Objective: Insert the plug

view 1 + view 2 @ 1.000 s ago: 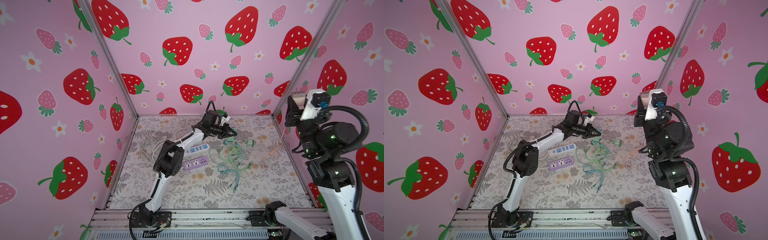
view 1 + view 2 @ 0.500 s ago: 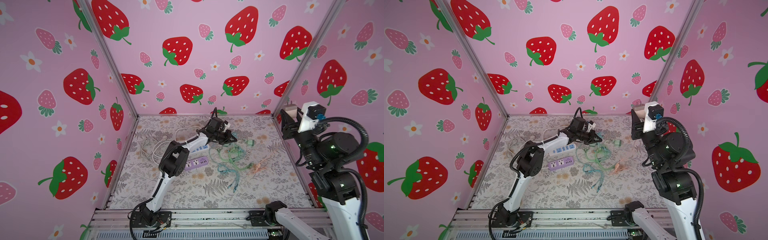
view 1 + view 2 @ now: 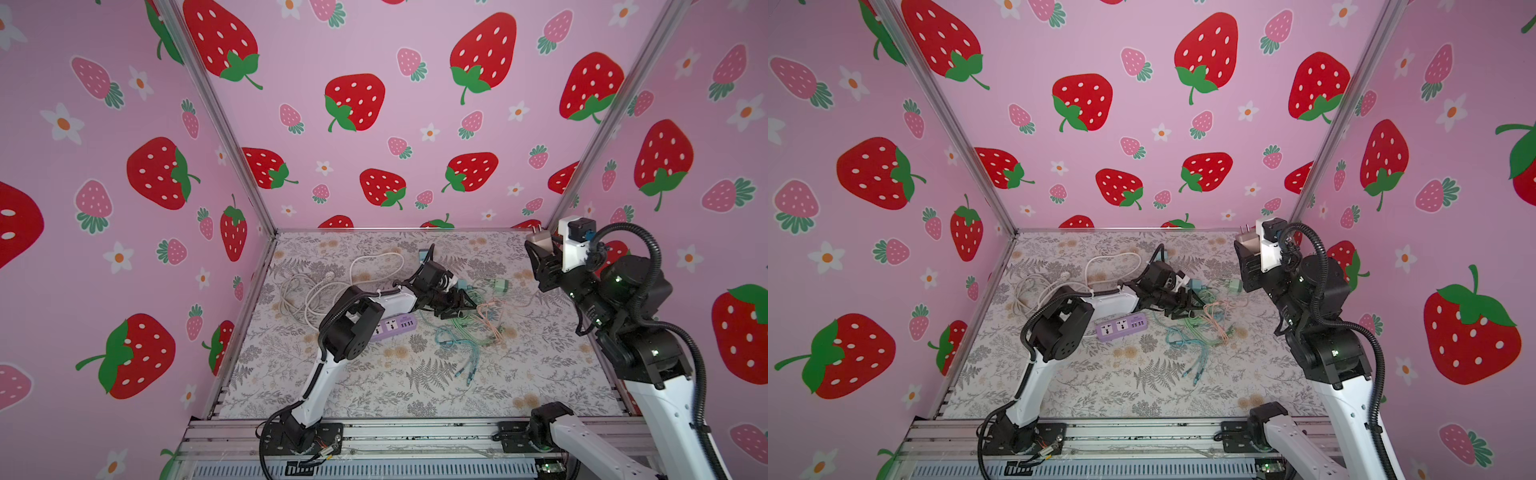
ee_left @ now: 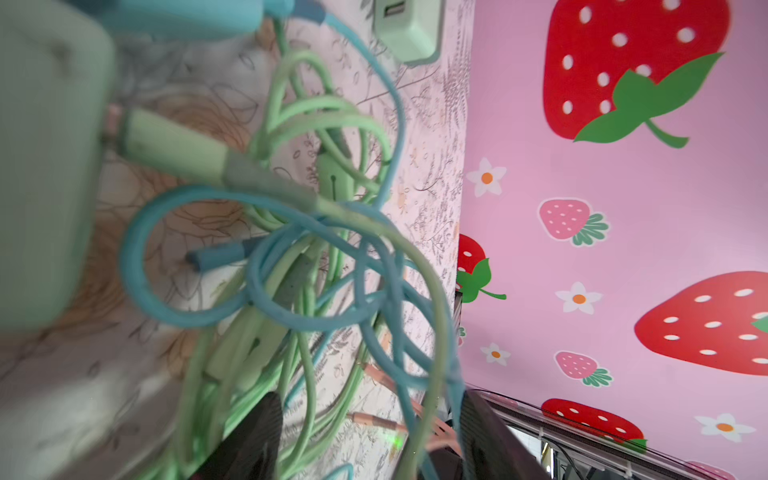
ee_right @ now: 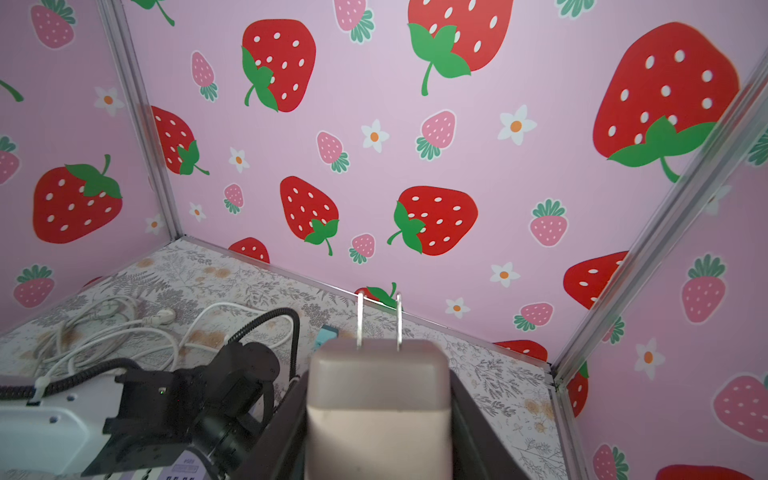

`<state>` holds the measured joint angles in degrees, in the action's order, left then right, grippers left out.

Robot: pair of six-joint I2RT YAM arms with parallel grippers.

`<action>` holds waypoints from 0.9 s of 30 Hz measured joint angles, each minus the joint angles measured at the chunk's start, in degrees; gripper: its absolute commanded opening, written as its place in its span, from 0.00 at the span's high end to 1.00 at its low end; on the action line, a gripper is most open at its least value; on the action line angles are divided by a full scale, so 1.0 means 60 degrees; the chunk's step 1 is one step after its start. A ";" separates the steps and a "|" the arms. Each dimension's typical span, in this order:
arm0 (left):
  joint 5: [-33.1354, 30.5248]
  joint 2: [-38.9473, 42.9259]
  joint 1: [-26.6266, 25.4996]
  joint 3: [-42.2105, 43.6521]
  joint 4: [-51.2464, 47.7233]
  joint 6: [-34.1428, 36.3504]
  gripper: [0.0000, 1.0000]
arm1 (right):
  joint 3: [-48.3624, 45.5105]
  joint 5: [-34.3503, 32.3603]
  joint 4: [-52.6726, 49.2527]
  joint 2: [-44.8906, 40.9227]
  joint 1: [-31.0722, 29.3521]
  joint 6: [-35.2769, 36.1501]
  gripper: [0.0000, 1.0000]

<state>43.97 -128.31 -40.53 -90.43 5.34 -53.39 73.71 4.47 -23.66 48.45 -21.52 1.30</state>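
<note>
High by the back right corner of the strawberry-papered booth, my right hand (image 3: 539, 250) is clenched on the beige plug (image 5: 378, 395), with a dark finger (image 5: 471, 419) against each flat side. The plug's two metal prongs (image 5: 360, 320) point up and away from me, toward the back wall (image 3: 415, 124), touching nothing. The plug hangs well above the floral surface (image 3: 540, 365). It is also well apart from the purple strip (image 3: 392, 326), which lies flat toward the middle left with its sockets facing up.

Down on the surface, my left hand (image 3: 455, 305) lies low and released, its fingers (image 4: 249, 436) spread wide. Its wrist view shows green and blue cables (image 4: 291, 249) running through the gap between them; I cannot tell whether either finger touches one. The hand sits at the back edge of the tangle, near the strip and to its right.

A peach cable (image 3: 488, 309) threads through the same heap. A mint adapter (image 3: 500, 284) lies past the tangle toward the right wall, and a teal adapter (image 3: 1195, 284) rests just beside my left wrist. In the left wrist view a pale green block (image 4: 45, 166), blurred and very close to the lens, has a green connector (image 4: 174, 149) pushed into it. Behind my left forearm, a white cord (image 3: 328, 282) lies in loose loops toward the back left corner.
</note>
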 measured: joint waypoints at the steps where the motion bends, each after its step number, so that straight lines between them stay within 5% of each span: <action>1: 0.0004 0.0248 0.0087 0.0007 -0.0073 0.0058 0.22 | -0.0044 0.0193 -0.0044 0.0044 0.0000 -0.0025 0.69; 15: -0.0397 0.3876 0.1497 0.0969 -0.2226 0.1905 0.18 | -0.1472 0.3304 0.0127 0.0630 0.0000 -0.0459 0.67; 27: 0.1279 0.5807 0.1563 0.2361 -0.1931 0.2218 0.18 | -0.2769 0.4743 0.1472 0.1716 -0.0688 -0.0554 0.67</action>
<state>51.64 -93.47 -31.16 -76.27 -6.24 -40.07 57.10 32.93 -14.83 58.74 -25.65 -2.02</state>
